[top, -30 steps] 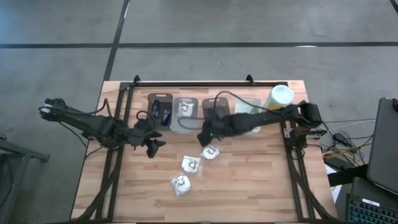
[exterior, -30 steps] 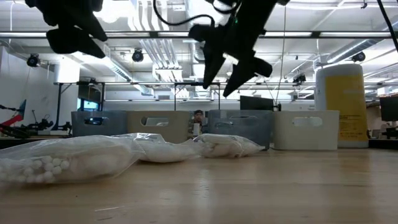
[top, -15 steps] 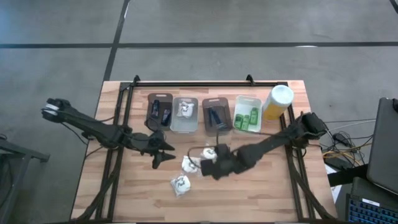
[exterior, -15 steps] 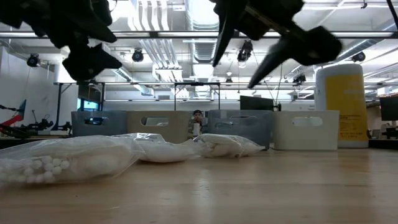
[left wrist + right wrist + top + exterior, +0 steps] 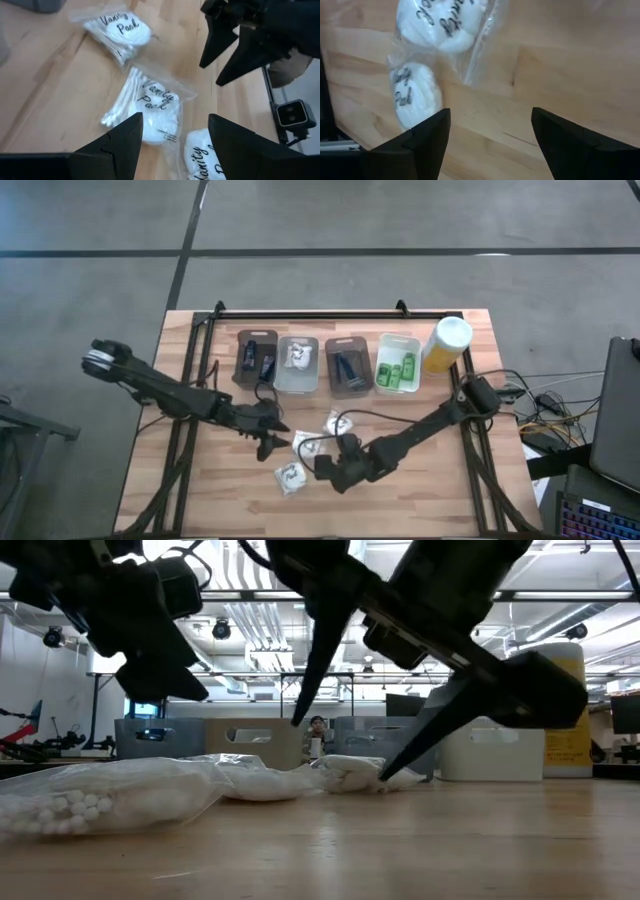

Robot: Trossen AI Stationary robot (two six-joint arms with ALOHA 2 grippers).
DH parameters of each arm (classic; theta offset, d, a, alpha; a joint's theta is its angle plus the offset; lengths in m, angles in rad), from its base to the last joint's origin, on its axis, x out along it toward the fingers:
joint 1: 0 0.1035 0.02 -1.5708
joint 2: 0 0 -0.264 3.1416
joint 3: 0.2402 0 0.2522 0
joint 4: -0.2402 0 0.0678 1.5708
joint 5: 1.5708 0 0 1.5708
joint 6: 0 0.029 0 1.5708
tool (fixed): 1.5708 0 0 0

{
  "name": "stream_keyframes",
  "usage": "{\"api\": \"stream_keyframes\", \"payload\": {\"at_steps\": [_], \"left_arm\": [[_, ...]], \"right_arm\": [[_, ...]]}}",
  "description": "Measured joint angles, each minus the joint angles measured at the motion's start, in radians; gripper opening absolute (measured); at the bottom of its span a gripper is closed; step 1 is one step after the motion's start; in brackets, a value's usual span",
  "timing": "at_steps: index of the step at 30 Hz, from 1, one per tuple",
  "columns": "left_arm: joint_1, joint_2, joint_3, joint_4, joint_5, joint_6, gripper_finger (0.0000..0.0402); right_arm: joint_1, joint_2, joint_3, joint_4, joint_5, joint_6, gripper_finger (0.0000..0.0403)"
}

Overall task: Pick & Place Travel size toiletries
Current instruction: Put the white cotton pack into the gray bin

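Three white packets printed "Vanity Pack" lie flat on the wooden table in a slanting row: one point(image 5: 337, 423), a middle one point(image 5: 307, 445) and the nearest point(image 5: 290, 476). My left gripper point(image 5: 275, 442) hangs open just left of the middle packet point(image 5: 150, 102), fingers slanting down toward it. My right gripper point(image 5: 322, 470) is open low over bare wood, right of the nearest packet point(image 5: 415, 95). Neither has anything between its fingers. In the low view both grippers point(image 5: 150, 640) point(image 5: 340, 748) stand above the packets point(image 5: 110, 795).
Four trays stand in a row at the far side: dark tubes point(image 5: 258, 358), a white packet point(image 5: 297, 355), dark tubes point(image 5: 347, 365), green bottles point(image 5: 397, 370). A tall yellow bottle point(image 5: 447, 343) stands at the far right. Bare wood lies toward the near edge.
My right gripper has swung from over the trays toward the near edge, sinking and rolling about its own line, to beside the nearest packet. My left gripper has come down and toward the right, up to the middle packet. The packets have not moved.
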Motion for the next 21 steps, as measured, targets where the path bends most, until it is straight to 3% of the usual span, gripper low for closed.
{"api": "stream_keyframes", "payload": {"at_steps": [5, 15, 21], "left_arm": [[0.001, 0.055, 0.027, 0.002, 0.006, 0.043, 0.0229], [0.009, 0.263, 0.149, -0.001, 0.005, 0.272, 0.0229], [0.015, 0.367, 0.222, -0.139, 0.005, 0.309, 0.0229]], "right_arm": [[0.0, -0.001, -0.002, -0.009, 0.017, -0.007, 0.0282], [-0.006, -0.003, -0.013, -0.01, 0.114, 0.019, 0.0291], [-0.027, -0.003, -0.018, 0.035, 0.112, 0.003, 0.0282]]}}
